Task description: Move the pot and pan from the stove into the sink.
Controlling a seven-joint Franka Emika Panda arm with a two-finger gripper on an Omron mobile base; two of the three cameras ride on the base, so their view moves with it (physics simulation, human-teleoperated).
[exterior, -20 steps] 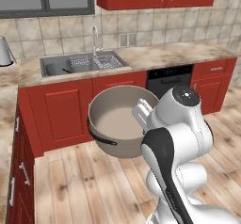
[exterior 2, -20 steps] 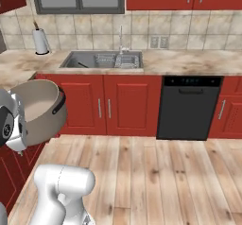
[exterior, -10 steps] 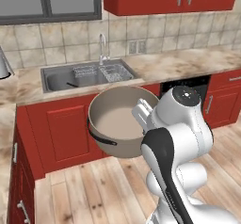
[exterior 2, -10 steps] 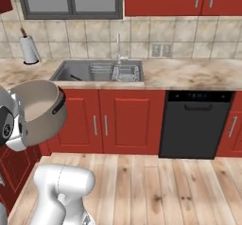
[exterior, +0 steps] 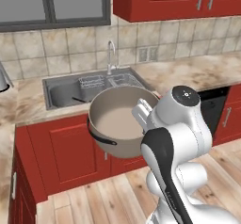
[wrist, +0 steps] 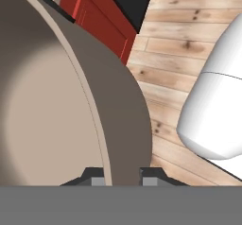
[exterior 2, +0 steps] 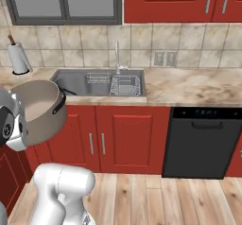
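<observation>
**Left base view: pot held up before the sink cabinets**

Left base view showed no readable writing or brand on anything. One beige marble tabletop (exterior: 197,75) ran under the tiled wall, its front edge above the red cabinet doors (exterior: 66,152), and bare wooden floor (exterior 2: 156,195) lay open in front of them. One black dishwasher (exterior 2: 201,141) stood right of the doors. One sink (exterior: 59,93) was set in the tabletop, its basin open, with one chrome faucet (exterior: 111,56) at its back rim and two wire racks (exterior 2: 116,83) at the right end. One pot (exterior: 115,122) hung tilted in the air in front of the sink's near edge, clear of the tabletop, mouth turned up and toward the camera. A thin dark handle (exterior: 78,99) lay in the basin; whether it was the pan's could not be told. One pincer (wrist: 122,177) was clamped narrow on the pot's wall, one fingertip (wrist: 97,177) inside and the other outside. One paper towel roll (exterior 2: 19,58) stood at the far left.
</observation>
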